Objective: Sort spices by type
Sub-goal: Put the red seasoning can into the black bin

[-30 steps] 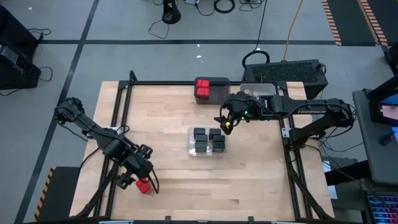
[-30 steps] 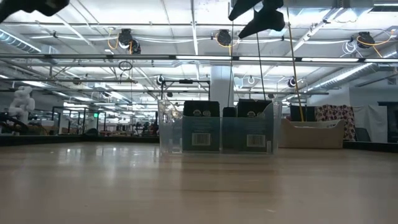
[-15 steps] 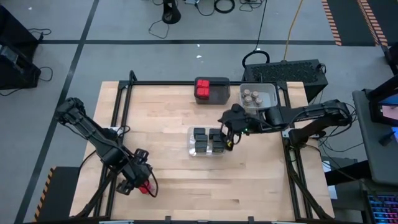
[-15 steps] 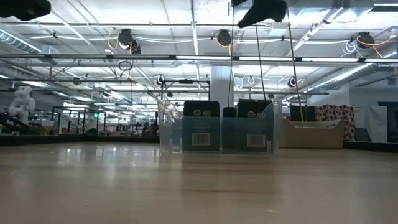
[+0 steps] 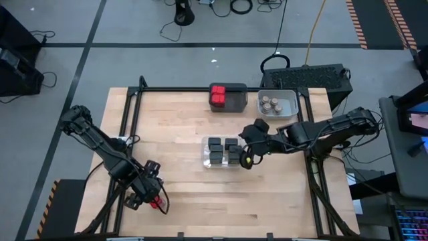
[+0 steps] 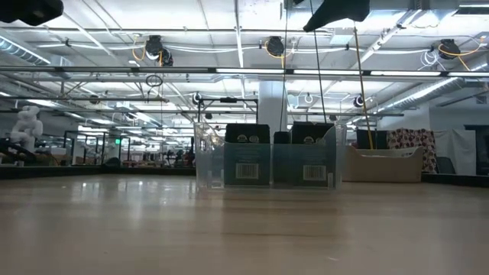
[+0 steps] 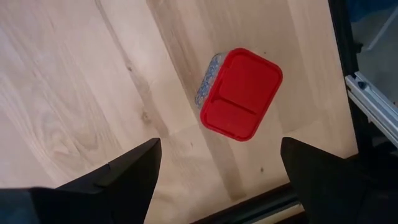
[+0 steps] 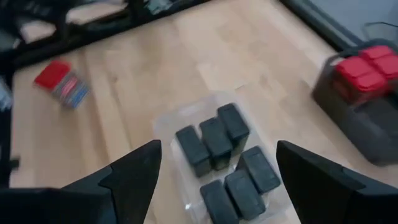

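A single red-topped spice box [image 7: 241, 93] stands lid up on the wood near the table's near left corner. My left gripper [image 7: 217, 177] hangs above it, pointing down, open and holding nothing; in the high view the gripper [image 5: 148, 191] partly covers the red box [image 5: 158, 201]. My right gripper [image 8: 221, 180] is open above the right side of a clear bin [image 5: 205, 152] holding several black spice boxes [image 8: 219, 140]. A dark grey bin [image 5: 237, 98] holds red-topped boxes [image 5: 218, 96]. A light grey bin [image 5: 289, 102] holds tan-lidded jars [image 5: 270, 104].
A black frame rail [image 7: 367, 93] runs close beside the lone red box along the table's edge. In the low view the clear bin [image 6: 267, 156] stands mid-table, with bare wood in front of it. Open wood lies between the clear bin and my left gripper.
My right gripper has swung from beside the light grey bin toward the table's near edge and now hangs by the clear bin's right side, still open. My left gripper has shifted slightly toward the near edge and now covers more of the lone red box.
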